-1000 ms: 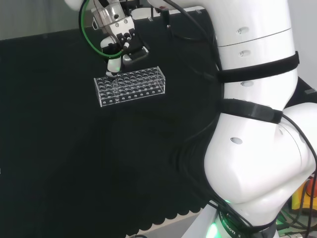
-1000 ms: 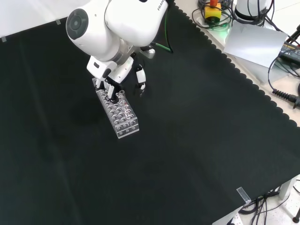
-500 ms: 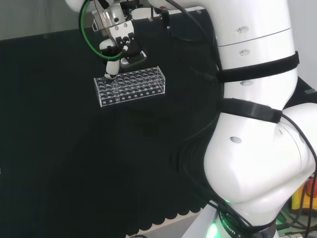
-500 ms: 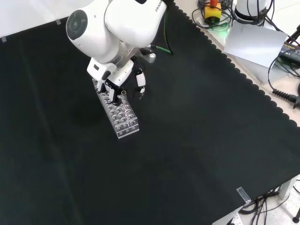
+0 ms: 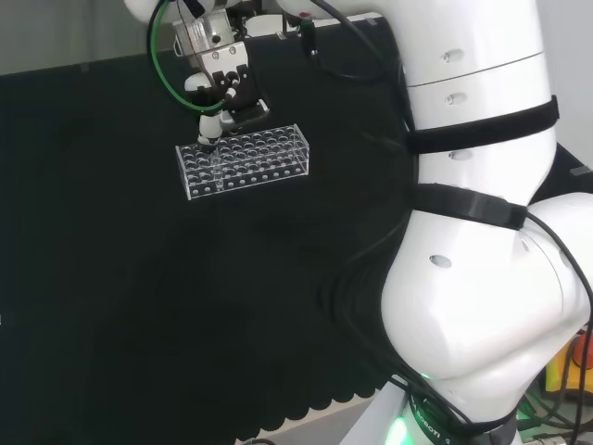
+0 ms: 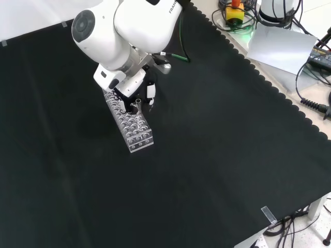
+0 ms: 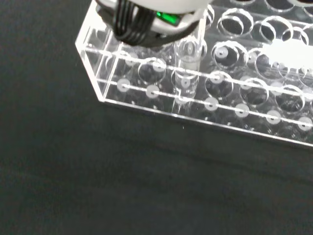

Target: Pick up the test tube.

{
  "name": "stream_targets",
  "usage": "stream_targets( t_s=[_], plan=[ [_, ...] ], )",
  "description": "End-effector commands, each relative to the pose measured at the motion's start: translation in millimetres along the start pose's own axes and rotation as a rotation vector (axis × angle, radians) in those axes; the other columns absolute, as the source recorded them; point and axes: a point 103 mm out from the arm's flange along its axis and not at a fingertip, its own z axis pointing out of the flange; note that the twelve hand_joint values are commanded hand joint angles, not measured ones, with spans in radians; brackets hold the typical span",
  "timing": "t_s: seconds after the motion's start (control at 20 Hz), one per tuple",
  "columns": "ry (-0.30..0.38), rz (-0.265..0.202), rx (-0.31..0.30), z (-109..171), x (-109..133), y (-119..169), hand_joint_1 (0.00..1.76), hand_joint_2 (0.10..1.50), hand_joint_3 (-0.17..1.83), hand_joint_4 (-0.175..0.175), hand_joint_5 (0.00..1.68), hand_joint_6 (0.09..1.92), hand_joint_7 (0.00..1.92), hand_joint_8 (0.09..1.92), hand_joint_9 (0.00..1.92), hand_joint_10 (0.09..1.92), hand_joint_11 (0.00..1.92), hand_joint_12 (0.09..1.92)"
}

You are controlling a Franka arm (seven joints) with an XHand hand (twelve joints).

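Near the top centre of the wrist view, a clear glass test tube [image 7: 187,58] stands upright in a hole close to one end of a clear plastic rack with rows of round holes [image 7: 205,93]. Whether the tube's upper part is gripped cannot be made out. Upper left in the head view, the black and white robot hand [image 5: 222,88] hangs over the rack's [image 5: 243,160] left end, one white fingertip [image 5: 209,130] reaching down to its top; whether the fingers pinch the tube I cannot tell. Upper left in the front view, the hand [image 6: 135,93] hangs over the rack's [image 6: 132,125] far end, above the black cloth [image 6: 217,155].
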Motion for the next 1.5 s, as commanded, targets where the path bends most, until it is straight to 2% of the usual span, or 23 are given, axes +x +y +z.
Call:
stream_targets(
  t_s=[0.05, 0.2, 0.5, 0.9, 1.3, 1.5],
  plan=[
    [0.066, 0.075, -0.089, -7.5, 1.4, 1.1, 1.23, 0.72, 0.50, -0.175, 1.34, 0.47, 1.72, 0.44, 1.69, 0.71, 1.36, 0.89],
    [0.084, 0.077, -0.096, -11.9, 0.1, 1.8, 1.23, 0.70, 0.53, -0.175, 1.36, 0.46, 1.75, 0.43, 1.70, 0.71, 1.36, 0.87],
    [0.113, 0.075, -0.072, -18.2, -4.2, 0.4, 1.23, 0.68, 0.57, -0.175, 1.36, 0.46, 1.77, 0.43, 1.71, 0.73, 1.36, 0.82],
    [0.160, 0.085, -0.081, -32.5, -14.9, -16.3, 1.23, 0.68, 0.58, -0.175, 1.36, 0.47, 1.77, 0.43, 1.72, 0.73, 1.36, 0.82],
    [0.211, 0.095, -0.122, -68.7, -25.6, -33.8, 1.23, 0.67, 0.58, -0.175, 1.36, 0.47, 1.77, 0.44, 1.71, 0.74, 1.36, 0.81],
    [0.212, 0.085, -0.151, -92.5, -29.8, -45.9, 1.23, 0.67, 0.59, -0.175, 1.36, 0.47, 1.77, 0.44, 1.71, 0.74, 1.36, 0.81]
  ],
)
